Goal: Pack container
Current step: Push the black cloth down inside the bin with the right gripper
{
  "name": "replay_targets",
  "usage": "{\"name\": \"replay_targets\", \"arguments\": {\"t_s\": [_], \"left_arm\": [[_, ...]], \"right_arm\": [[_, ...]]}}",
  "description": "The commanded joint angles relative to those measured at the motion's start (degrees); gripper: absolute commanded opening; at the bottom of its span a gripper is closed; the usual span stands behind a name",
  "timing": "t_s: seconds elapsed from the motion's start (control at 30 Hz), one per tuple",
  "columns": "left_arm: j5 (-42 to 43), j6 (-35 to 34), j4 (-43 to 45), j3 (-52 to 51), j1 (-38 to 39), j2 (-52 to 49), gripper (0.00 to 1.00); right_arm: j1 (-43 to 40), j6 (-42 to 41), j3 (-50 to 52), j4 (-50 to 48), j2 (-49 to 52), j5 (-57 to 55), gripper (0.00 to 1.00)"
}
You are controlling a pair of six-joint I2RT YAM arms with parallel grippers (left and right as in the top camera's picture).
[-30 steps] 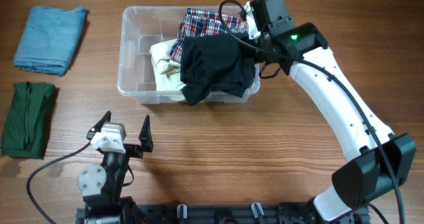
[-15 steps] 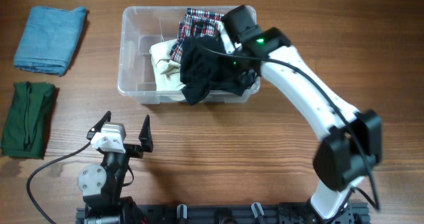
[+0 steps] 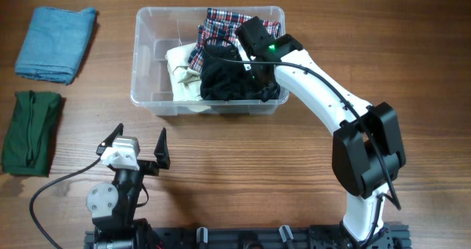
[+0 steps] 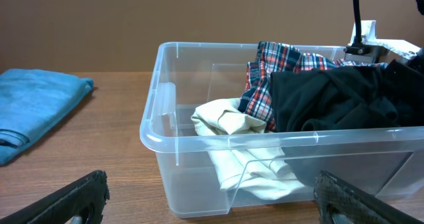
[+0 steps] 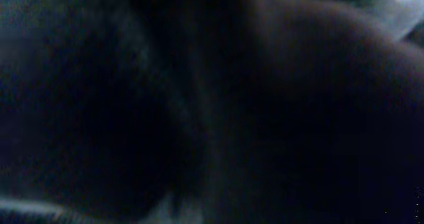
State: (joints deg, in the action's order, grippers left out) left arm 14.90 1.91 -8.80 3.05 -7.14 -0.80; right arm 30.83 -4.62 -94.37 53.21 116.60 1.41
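Observation:
The clear plastic container [image 3: 144, 94] stands at the back middle of the table and also shows in the left wrist view [image 4: 165, 124]. It holds a cream cloth [image 3: 180, 66], a plaid garment [image 3: 221, 20] and a black garment [image 3: 224, 83]. My right gripper [image 3: 241, 57] is down inside the container, pressed into the black garment. That garment fills the right wrist view [image 5: 199, 105] with darkness and hides the fingers. My left gripper [image 3: 137, 141] is open and empty, raised near the table's front edge, in front of the container.
A folded blue cloth [image 3: 55, 43] lies at the back left and also shows in the left wrist view [image 4: 33, 111]. A folded dark green cloth [image 3: 29, 131] lies at the left edge. The right arm reaches over the container's right side.
My right gripper has moved left and down into the container with the black garment, which now lies inside instead of hanging over the front right rim. The left arm has not moved.

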Motion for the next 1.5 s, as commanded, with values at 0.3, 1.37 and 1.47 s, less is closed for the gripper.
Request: {"name": "replay_targets", "arguments": {"t_s": [0.3,1.37,1.47], "left_arm": [[0.09,0.87,0.04,-0.33,0.26,0.42,1.00],[0.09,0.87,0.04,-0.33,0.26,0.42,1.00],[0.09,0.87,0.04,-0.33,0.26,0.42,1.00]], "right_arm": [[0.59,2.34,-5.51,0.72,-9.57,1.46,0.04],[6.82,3.17,-5.38,-0.66,4.13,5.88,0.04],[6.82,3.50,-5.38,-0.31,5.33,5.70,0.04]]}}
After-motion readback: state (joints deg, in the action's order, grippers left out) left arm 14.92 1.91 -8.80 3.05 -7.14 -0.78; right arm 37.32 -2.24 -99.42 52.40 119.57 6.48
